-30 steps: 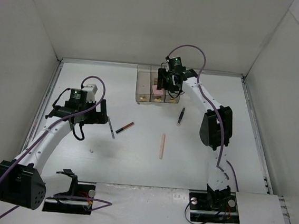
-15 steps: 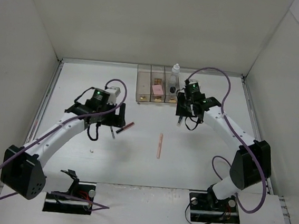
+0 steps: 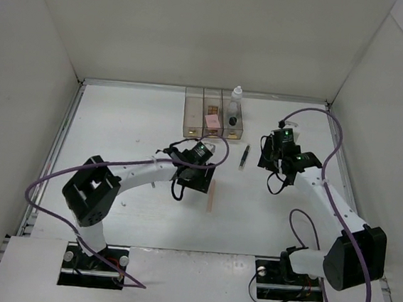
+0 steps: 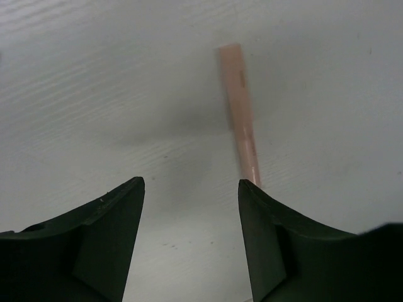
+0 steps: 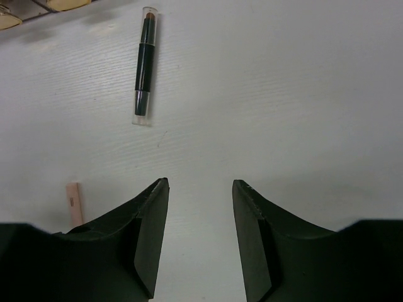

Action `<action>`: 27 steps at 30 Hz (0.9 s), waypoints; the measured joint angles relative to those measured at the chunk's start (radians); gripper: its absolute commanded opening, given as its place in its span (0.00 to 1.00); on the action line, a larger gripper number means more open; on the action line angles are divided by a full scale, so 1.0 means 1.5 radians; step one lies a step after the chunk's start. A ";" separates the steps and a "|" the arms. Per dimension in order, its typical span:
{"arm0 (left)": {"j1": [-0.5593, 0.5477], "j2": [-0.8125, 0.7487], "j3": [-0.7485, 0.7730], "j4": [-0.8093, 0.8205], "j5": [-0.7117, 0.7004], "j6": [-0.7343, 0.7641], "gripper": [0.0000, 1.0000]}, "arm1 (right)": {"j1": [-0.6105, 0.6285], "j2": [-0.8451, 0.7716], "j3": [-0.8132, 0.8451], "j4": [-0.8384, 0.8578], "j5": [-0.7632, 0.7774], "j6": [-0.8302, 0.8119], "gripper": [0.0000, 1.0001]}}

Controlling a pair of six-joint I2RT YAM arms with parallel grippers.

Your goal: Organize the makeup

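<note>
Swung in to the middle of the white table [image 3: 118, 125] with the left gripper [image 4: 189, 207], drawn back from the clear three-compartment box [image 3: 194, 100] with the right gripper [image 5: 198, 189]: sorting partly done.
Already inside that box at the far edge: white-blue bottle [image 3: 236, 93], pink square pad [image 3: 210, 117], black-capped vial [image 3: 232, 117]. Left loose: pink stick [image 4: 239, 113] just ahead of the half-open, empty left gripper; black clear-capped pencil [image 5: 145, 66] beyond the narrower, empty right gripper.

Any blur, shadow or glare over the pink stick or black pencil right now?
Left wrist: the slim pale pink stick is smeared by blur, with a soft grey shadow to its left. Right wrist: the black pencil with a clear cap is sharp. Top external: even light, no glare.
</note>
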 measured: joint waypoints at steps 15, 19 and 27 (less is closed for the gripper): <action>-0.078 0.120 0.089 0.001 -0.022 -0.063 0.36 | -0.061 -0.066 -0.051 0.000 -0.004 0.004 0.42; -0.078 0.152 0.115 -0.019 -0.028 -0.082 0.24 | -0.072 -0.069 -0.052 0.000 -0.011 0.002 0.42; -0.071 0.163 0.127 -0.040 -0.038 -0.110 0.06 | -0.087 -0.069 -0.052 0.000 -0.024 -0.005 0.41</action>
